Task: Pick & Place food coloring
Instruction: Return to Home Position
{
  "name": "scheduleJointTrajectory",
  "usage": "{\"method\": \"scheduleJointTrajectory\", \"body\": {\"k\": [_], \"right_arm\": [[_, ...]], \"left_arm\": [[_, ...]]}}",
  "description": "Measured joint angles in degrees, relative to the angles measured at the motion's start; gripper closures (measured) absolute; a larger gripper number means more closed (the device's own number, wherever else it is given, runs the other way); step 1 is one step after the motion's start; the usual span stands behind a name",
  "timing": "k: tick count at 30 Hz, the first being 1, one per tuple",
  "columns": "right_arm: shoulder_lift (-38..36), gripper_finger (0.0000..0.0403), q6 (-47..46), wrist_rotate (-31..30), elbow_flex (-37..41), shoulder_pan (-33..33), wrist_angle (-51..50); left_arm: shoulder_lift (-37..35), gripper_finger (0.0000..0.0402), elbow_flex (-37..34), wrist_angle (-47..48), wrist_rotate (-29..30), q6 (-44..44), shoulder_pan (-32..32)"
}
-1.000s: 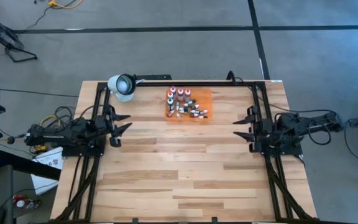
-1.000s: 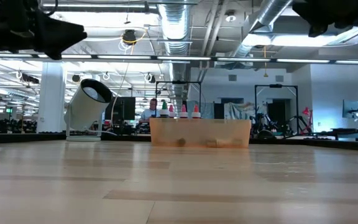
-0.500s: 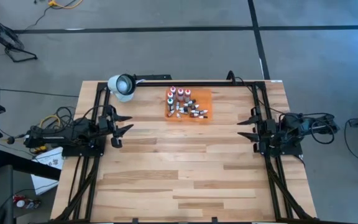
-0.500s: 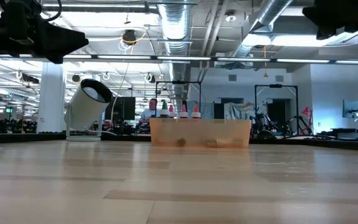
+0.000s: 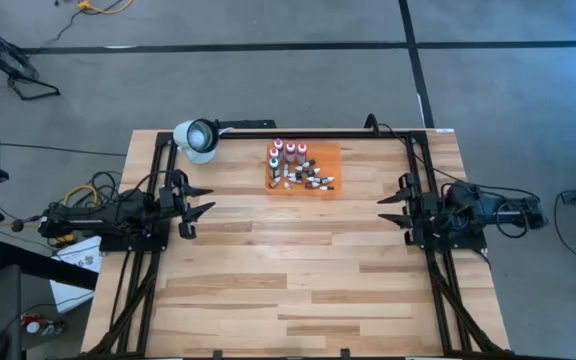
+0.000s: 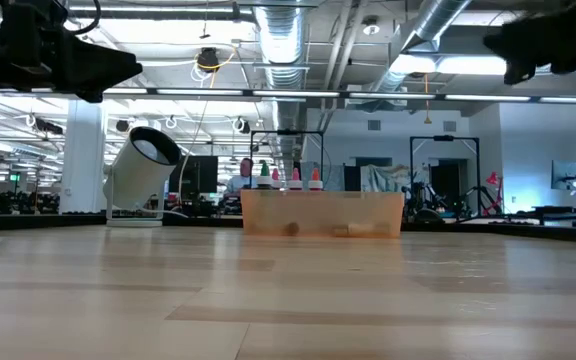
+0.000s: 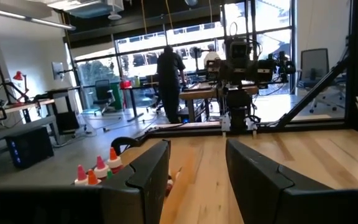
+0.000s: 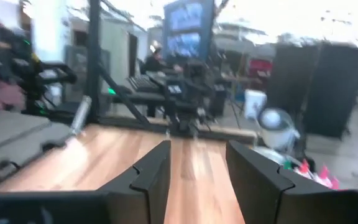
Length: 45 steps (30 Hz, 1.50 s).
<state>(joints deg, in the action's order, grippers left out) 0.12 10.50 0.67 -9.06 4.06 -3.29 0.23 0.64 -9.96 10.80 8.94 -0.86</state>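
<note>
Many food coloring bottles (image 5: 301,167), far from left gripper (image 5: 203,198), right gripper (image 5: 384,210).

Tiny food coloring bottles (image 5: 297,167) too small to count, bin (image 6: 322,213) wall hiding most

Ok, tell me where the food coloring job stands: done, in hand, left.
Done: the food coloring bottles sit gathered in the orange bin at the far middle of the table; no bottle shows outside it. In hand: nothing; the left end effector and the right end effector are open and empty, each by its own side edge. Left: seemingly only parking the arms.
</note>
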Motion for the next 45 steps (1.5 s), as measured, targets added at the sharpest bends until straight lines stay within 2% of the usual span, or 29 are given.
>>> {"method": "scheduleJointTrajectory", "body": {"k": [5,11,16,22,28,30,34,45], "right_arm": [[0.0,0.0265,-1.6,2.5,0.5,-3.2,-3.0],[0.0,0.0271,-3.7,-0.5,6.7,-6.2,4.3],[0.0,0.0269,-4.5,3.2,8.4,-9.0,8.0],[0.4,0.027,-4.8,3.9,8.6,-8.4,4.8],[0.6,0.0268,-3.6,1.7,8.6,-6.1,4.3],[0.6,0.0269,-3.7,-0.7,8.6,-5.8,4.1],[0.6,0.027,-4.0,-1.1,8.6,-5.7,4.1],[0.6,0.027,-4.0,-1.0,8.7,-5.7,4.1]], "left_arm": [[0.0,0.0248,0.0,0.6,0.0,0.2,0.0],[0.0,0.0248,0.0,2.8,0.0,0.2,0.0],[0.0,0.0248,0.0,3.3,0.0,0.2,0.0],[0.0,0.0248,0.0,4.8,-0.1,0.4,0.0],[0.0,0.0248,0.0,5.1,-5.5,2.3,0.1],[0.0,0.0249,0.0,6.0,-5.0,2.4,0.1],[0.0,0.0249,0.0,6.7,-1.7,2.2,0.0],[0.0,0.0249,-0.1,6.8,-1.5,0.2,0.0]]}}
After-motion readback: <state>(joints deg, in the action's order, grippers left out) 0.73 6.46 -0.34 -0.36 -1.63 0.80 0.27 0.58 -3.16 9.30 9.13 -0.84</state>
